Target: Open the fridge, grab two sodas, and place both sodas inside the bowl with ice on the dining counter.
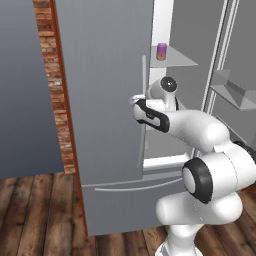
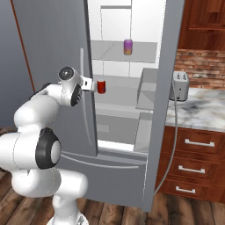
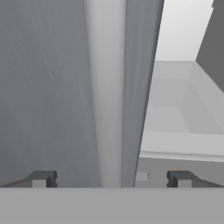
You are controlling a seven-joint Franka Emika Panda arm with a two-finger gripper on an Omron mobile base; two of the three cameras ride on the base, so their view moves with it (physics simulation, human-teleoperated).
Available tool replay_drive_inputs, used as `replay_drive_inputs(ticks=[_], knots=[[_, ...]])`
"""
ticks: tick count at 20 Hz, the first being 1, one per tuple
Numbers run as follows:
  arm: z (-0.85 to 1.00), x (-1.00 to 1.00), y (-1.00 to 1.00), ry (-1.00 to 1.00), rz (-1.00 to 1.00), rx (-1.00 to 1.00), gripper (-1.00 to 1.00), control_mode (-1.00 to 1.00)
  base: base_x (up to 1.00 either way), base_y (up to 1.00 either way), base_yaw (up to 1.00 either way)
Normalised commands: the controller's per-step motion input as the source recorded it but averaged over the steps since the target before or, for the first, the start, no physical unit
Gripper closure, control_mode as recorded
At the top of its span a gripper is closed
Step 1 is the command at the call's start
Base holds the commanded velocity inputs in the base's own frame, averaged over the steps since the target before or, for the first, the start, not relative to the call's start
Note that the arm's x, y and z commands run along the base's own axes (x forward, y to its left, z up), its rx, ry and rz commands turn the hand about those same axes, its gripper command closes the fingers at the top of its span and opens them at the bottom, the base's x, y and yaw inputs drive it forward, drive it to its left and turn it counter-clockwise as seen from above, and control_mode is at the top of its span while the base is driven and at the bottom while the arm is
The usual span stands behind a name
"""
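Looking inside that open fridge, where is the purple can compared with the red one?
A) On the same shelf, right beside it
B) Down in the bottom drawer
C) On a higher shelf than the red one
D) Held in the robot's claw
C: in the right base view the purple can stands on an upper shelf of the fridge, while the red can sits on the shelf below.

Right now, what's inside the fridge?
On the grey shelves of the fridge: a purple can on the upper shelf and a red can lower down. The left door and the arm cover the interior's left side.
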Motion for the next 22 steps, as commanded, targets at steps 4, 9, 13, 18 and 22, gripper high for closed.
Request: replay_drive_inputs(ticks=[4, 9, 13, 18, 22], knots=[[-0.12, 0.40, 0.00, 0.00, 0.00, 0.00, -1.00, -1.00, 0.00, 0.00, 0.00], [-0.10, 0.45, 0.01, 0.00, 0.00, 0.00, -1.00, -1.00, 0.00, 0.00, 0.00], [-0.14, 0.53, 0.08, 0.00, 0.00, 0.00, 1.00, -1.00, 0.00, 0.00, 0.00], [-0.12, 0.32, 0.03, 0.00, 0.00, 0.01, 1.00, -1.00, 0.00, 0.00, 0.00], [-0.05, 0.02, 0.05, 0.00, 0.05, 0.03, 1.00, -1.00, 0.00, 0.00, 0.00]])
